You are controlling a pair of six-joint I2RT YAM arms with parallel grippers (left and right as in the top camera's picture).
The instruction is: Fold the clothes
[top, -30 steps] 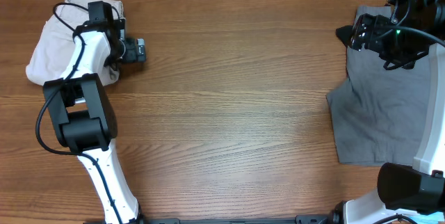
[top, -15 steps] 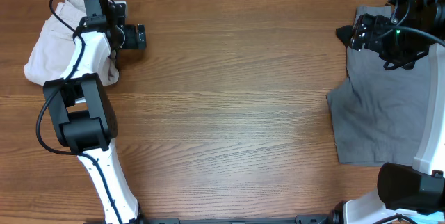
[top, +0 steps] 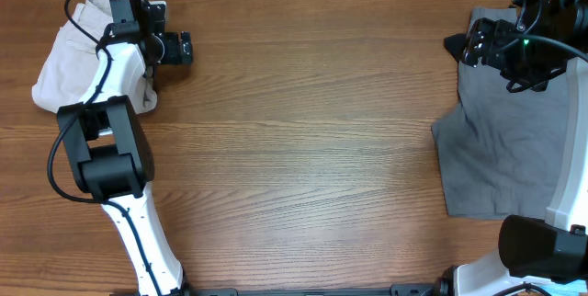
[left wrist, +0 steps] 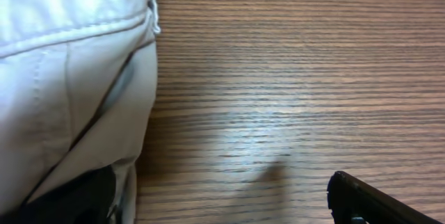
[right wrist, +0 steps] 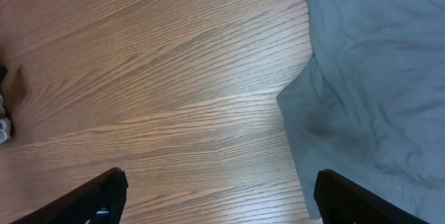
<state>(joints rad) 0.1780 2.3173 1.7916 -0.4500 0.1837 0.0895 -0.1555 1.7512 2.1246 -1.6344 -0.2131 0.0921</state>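
Note:
The clothes lie in two places. Pale beige shorts [top: 53, 68] are bunched at the far left corner, and the left wrist view shows their seamed edge [left wrist: 69, 78]. My left gripper [top: 182, 50] hovers just right of them, open and empty [left wrist: 222, 206], with one finger beside the fabric edge. Grey shorts [top: 501, 140] are spread flat at the right edge. My right gripper [top: 478, 43] hangs over their far left corner, open over bare wood [right wrist: 219, 196], with the grey cloth [right wrist: 375, 78] to its right.
A wooden table [top: 303, 149] stretches between the two garments. The left arm's body [top: 101, 153] stands at the near left, and the right arm's base [top: 542, 245] at the near right. A dark scrap [top: 452, 42] shows by the grey shorts' far corner.
My left gripper has shifted a little toward the far edge, and the beige shorts' top edge has drawn slightly left. The right arm and grey shorts have not moved.

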